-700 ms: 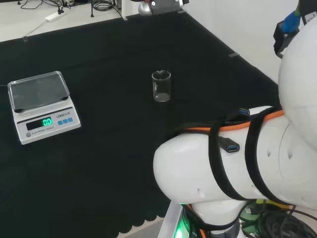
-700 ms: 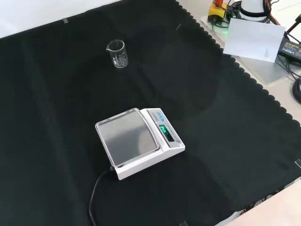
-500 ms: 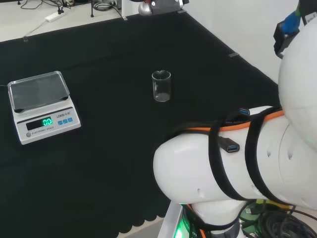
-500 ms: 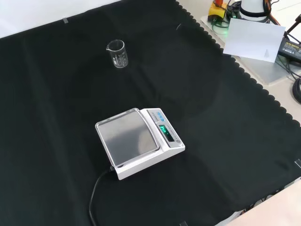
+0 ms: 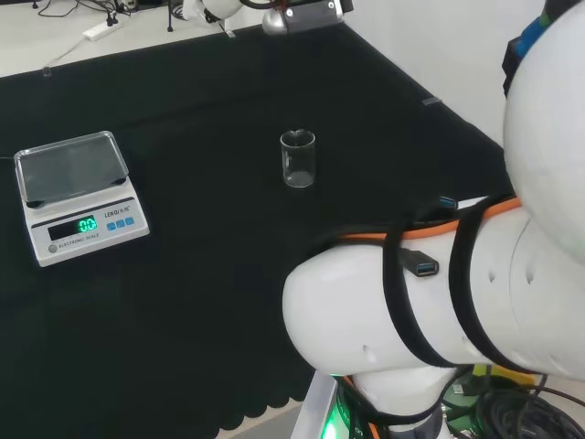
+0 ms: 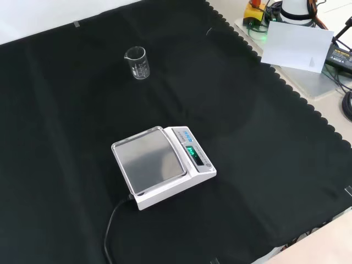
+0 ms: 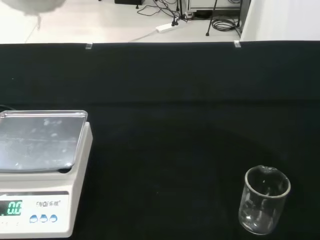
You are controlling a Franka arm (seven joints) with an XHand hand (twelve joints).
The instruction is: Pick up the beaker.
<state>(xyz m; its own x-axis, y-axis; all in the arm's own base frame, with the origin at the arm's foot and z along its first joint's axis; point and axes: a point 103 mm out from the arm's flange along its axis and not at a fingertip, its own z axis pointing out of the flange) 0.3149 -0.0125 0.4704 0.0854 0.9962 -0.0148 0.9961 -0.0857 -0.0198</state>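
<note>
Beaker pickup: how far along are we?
Nothing is done yet. The beaker stands upright on the black cloth, apart from the scale, with nothing touching it. In the wrist view it sits some way ahead of the camera. Approach, grasp and lift are all left.

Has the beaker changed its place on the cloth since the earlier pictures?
No. The beaker stands upright at the same spot in the head view, equally far right of the scale; in the front view it is likewise unmoved beyond the scale.
</note>
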